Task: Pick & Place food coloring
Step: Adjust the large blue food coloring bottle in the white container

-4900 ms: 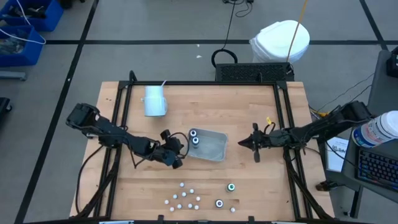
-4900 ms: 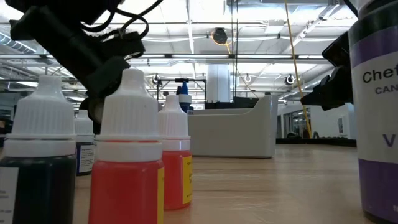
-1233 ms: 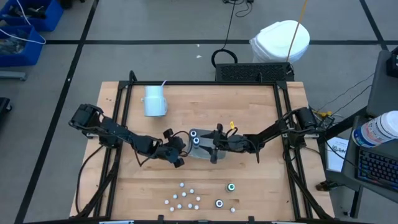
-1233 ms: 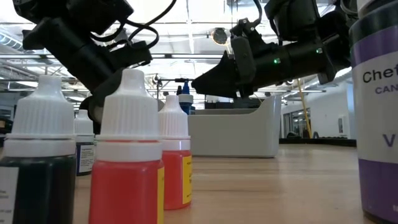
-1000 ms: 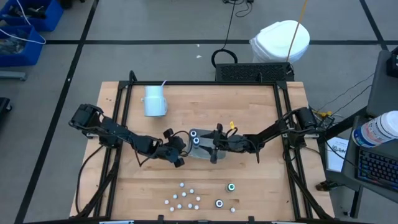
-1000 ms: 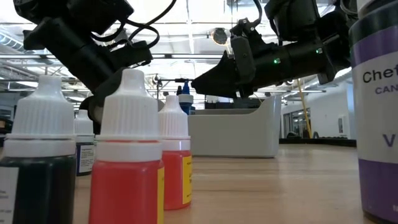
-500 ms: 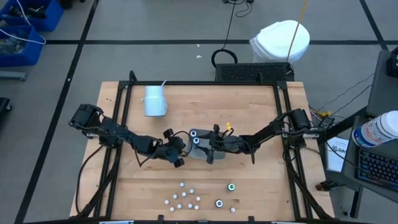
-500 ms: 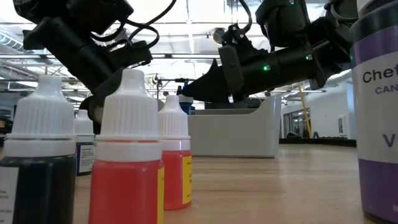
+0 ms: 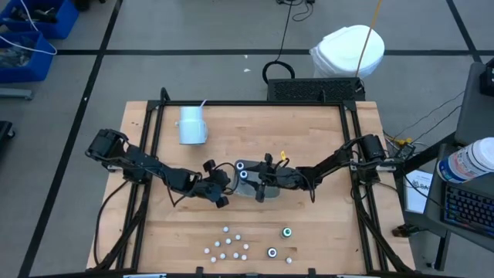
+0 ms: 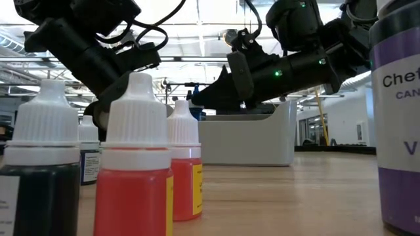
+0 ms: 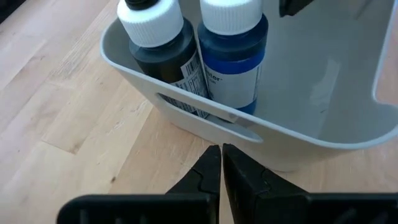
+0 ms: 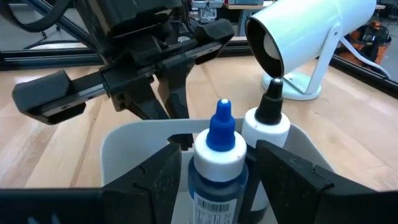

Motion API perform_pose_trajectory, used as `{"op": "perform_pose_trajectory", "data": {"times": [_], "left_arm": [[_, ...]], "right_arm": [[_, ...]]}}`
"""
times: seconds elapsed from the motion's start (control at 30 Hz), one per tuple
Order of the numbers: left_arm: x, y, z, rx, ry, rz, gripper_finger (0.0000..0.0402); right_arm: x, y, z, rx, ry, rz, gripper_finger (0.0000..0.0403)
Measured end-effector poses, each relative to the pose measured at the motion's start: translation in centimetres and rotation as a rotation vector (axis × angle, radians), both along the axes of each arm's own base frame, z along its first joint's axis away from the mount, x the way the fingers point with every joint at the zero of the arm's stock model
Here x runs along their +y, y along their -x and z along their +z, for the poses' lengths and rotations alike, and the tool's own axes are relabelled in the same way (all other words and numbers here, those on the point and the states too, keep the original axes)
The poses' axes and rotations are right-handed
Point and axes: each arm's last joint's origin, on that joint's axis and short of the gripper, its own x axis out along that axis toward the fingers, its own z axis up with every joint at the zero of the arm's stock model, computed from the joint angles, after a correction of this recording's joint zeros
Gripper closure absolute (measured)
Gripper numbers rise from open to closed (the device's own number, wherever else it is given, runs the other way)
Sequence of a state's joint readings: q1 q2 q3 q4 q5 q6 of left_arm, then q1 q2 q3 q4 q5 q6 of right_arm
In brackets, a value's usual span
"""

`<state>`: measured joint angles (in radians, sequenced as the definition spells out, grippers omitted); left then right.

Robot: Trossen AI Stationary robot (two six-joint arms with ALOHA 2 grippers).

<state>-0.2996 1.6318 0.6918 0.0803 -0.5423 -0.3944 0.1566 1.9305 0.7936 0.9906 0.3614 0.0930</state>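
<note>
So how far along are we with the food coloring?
A black bottle and a blue bottle stand in the grey tray. The right gripper holds open jaws either side of the blue bottle; the left gripper waits shut outside the tray. A green-topped bottle, a dark-topped bottle and the white-capped cluster are left on the table.

1. A grey tray (image 9: 266, 184) sits mid-table on the wooden table (image 9: 309, 139).
2. A white spotlight stands near the table's far left corner.
3. A white bin (image 9: 347, 51) stands on the floor beyond.
</note>
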Motion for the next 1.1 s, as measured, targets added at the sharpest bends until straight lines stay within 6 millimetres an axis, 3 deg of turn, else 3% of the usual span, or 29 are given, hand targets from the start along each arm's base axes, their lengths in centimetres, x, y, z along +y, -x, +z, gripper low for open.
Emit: {"op": "perform_pose_trajectory", "data": {"times": [0.53,0.93,1.1], "left_arm": [[0.29,-0.07,0.00,0.000,0.001,0.010,0.0376],[0.30,-0.07,0.01,0.000,-0.001,0.010,0.0376],[0.29,-0.07,0.00,0.000,-0.001,0.010,0.0376]], "right_arm": [[-0.40,-0.16,-0.29,0.047,0.002,0.009,0.0211],[-0.47,-0.18,-0.27,0.046,0.007,0.012,0.0303],[-0.41,-0.20,-0.22,0.041,0.002,0.032,0.0309]]}}
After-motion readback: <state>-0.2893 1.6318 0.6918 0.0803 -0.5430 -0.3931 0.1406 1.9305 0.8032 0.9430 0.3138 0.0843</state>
